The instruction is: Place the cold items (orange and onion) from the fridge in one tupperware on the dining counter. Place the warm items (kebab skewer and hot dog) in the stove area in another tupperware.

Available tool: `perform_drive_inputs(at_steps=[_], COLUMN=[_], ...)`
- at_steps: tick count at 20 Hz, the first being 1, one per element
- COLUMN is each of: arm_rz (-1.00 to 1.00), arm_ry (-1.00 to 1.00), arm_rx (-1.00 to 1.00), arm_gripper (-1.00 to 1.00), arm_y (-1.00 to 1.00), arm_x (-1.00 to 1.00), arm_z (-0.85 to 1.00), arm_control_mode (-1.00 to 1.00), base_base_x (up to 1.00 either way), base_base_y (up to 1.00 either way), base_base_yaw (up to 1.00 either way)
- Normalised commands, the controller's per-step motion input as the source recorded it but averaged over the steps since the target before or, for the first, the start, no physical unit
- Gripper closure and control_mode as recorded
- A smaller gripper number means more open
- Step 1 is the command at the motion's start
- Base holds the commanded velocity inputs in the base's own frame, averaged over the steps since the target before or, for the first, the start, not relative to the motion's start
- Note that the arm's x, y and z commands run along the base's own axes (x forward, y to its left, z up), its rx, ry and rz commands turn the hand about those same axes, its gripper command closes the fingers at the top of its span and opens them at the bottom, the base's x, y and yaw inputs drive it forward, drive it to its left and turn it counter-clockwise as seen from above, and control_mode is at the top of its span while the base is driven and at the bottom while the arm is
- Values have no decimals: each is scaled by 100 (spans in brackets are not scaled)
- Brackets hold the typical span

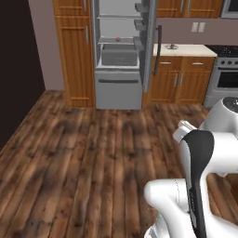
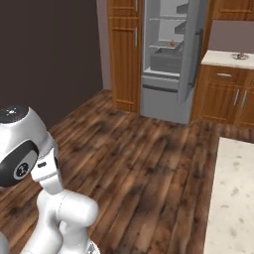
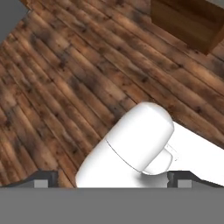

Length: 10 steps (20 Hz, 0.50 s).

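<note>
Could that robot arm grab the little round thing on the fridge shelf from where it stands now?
Probably not. The round item sits on a shelf in the open fridge across a wide stretch of wooden floor, and the arm is folded down by its base.

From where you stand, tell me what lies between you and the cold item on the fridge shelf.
Nothing visible blocks the way: bare wooden floor runs up to the fridge, whose door stands open. A small round item sits on a shelf, exposed. The gripper is open, holding nothing.

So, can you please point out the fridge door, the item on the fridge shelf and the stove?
fridge door (image 1: pixel 149 42), left base view, inner side.
round item (image 1: pixel 118 39), left base view, its middle.
stove (image 1: pixel 226 79), left base view, oven front.
</note>
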Motion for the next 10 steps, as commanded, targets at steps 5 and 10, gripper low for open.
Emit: perform_drive_inputs(at_steps=[5,10], arm_rz=[0,0], arm_ry=[0,0], arm_rx=[0,0], arm_gripper=[-100,-100], arm_y=[0,0], arm_x=[0,0], arm_z=[0,0], arm_control_mode=[100,100], base_base_x=[100,100], base_base_y=[43,81], base_base_yaw=[-8,-16])
